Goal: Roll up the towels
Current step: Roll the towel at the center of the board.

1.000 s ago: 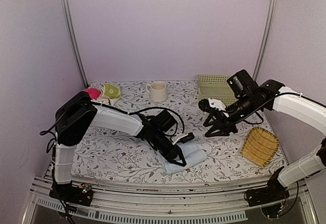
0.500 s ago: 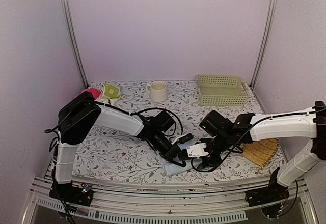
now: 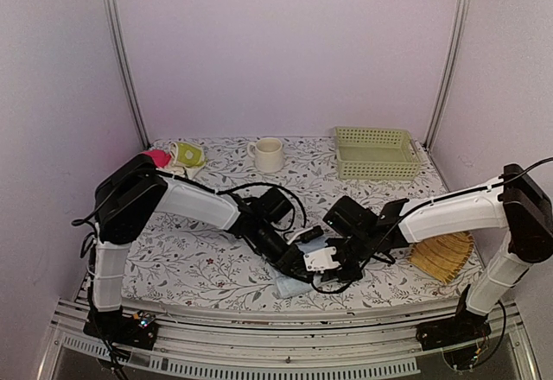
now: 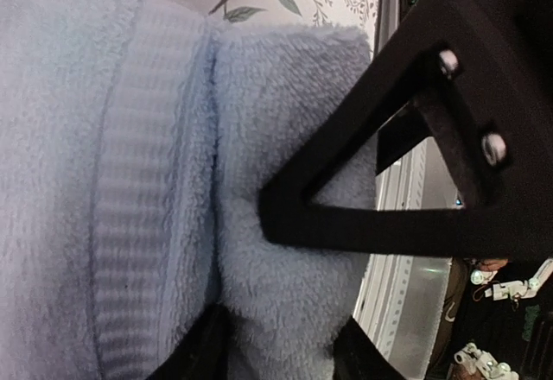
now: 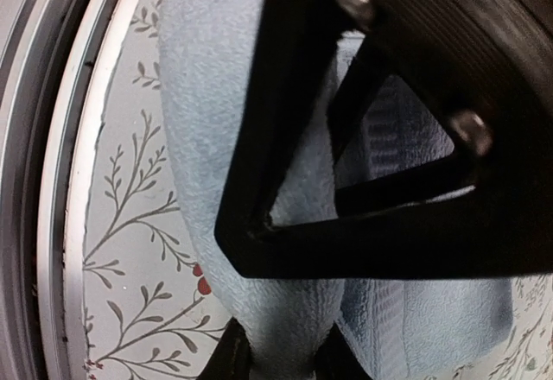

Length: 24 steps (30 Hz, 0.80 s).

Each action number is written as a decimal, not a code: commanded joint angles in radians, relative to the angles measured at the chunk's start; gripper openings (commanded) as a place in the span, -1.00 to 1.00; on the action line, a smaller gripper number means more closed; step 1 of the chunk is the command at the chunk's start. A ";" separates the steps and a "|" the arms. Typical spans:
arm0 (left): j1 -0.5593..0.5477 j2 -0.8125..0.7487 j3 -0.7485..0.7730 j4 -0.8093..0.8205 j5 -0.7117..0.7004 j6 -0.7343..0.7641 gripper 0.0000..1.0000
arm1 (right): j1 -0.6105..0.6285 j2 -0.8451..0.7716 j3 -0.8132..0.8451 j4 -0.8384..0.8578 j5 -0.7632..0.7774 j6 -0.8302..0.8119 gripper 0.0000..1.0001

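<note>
The pale blue towel lies bunched near the table's front edge, mostly hidden under both grippers in the top view. My left gripper reaches it from the left. In the left wrist view its jaws stand apart around a thick fold of the blue towel, open. My right gripper meets it from the right. In the right wrist view the right gripper is shut on a pinched fold of the towel. The yellow-green patterned towel lies at the back left.
A cream mug stands at the back centre and a green basket at the back right. The woven bamboo tray lies partly under the right arm. A pink object sits beside the patterned towel. The metal front rail runs close to the towel.
The right arm swung down from the back right to the blue towel and closed on a fold. The left jaws widened around the towel.
</note>
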 commanded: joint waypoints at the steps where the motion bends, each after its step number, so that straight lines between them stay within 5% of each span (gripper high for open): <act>1: 0.032 -0.122 -0.102 -0.035 -0.217 0.032 -0.17 | 0.013 0.048 0.004 -0.125 -0.115 -0.004 -0.72; 7: -0.001 -0.460 -0.390 0.218 -0.541 0.013 -0.13 | -0.008 0.095 0.084 -0.299 -0.279 0.004 -0.80; 13: -0.326 -0.789 -0.710 0.494 -1.055 0.137 -0.05 | -0.107 0.333 0.271 -0.516 -0.475 0.012 -0.81; 18: -0.543 -0.736 -0.657 0.401 -1.433 0.222 -0.13 | -0.160 0.515 0.420 -0.639 -0.531 0.039 -0.89; 24: -0.608 -0.486 -0.480 0.319 -1.459 0.409 -0.11 | -0.177 0.600 0.489 -0.688 -0.534 0.061 -0.87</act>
